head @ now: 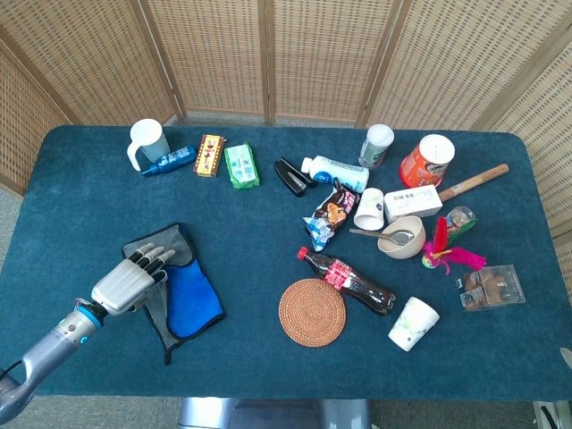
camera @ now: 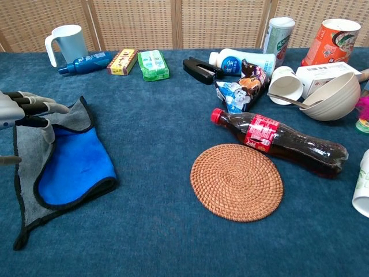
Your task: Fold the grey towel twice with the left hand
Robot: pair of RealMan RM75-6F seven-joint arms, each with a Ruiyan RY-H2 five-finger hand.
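Chest view: grey towel [camera: 34,173] lies folded, blue lining showing.

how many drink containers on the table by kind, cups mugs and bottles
paper cups: 2 — one lying on its side, one near the front right
mugs: 1 — white mug
bottles: 3 — cola bottle, blue bottle, white bottle
total: 6

A table [head: 268,366] covered in dark teal cloth carries everything. On it lie a grey towel [head: 170,246] with a blue side [head: 192,299], a cola bottle [head: 347,280], a woven coaster [head: 311,312], cups and packets.
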